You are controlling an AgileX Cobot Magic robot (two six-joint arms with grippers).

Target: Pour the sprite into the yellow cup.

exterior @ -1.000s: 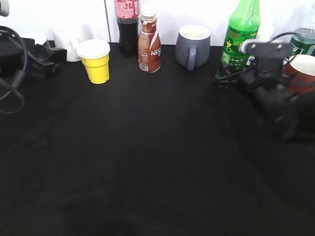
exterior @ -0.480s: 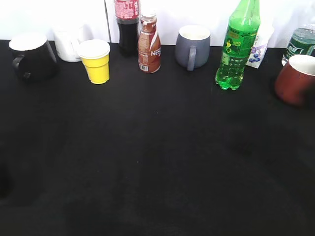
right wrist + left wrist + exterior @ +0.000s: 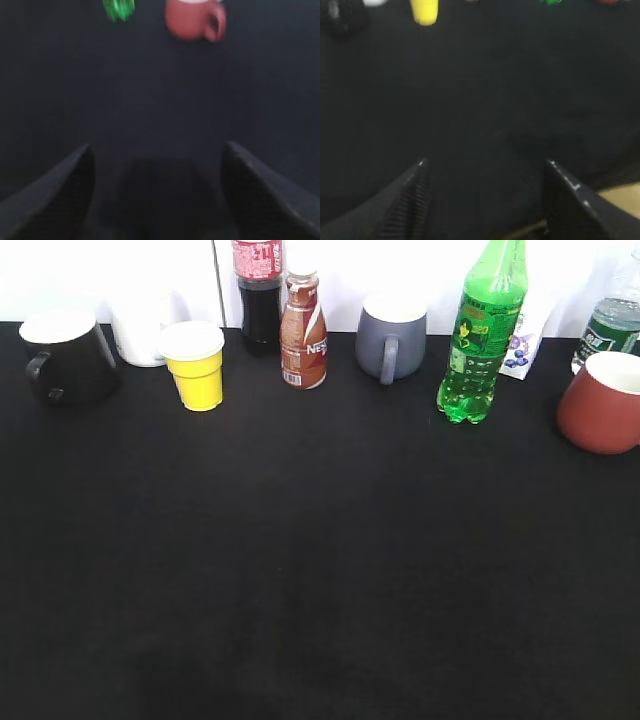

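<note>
Upright sprite [image 3: 480,340], yellow cup [image 3: 196,367] apart

Left gripper [image 3: 485,200]: two dark, near-black fingers [image 3: 405,205] showing as wedge-shaped slabs tapering to blunt tips, the inner face of the left one carrying a fine ribbed or cross-hatched texture; the right one showing a pale glint along its upper edge. Right gripper [image 3: 157,200]: two matching dark wedge-shaped fingers [image 3: 55,195], matte, blurred, with faint mesh-like texture on the inner faces. Neither arm is showing in the exterior view.
</note>
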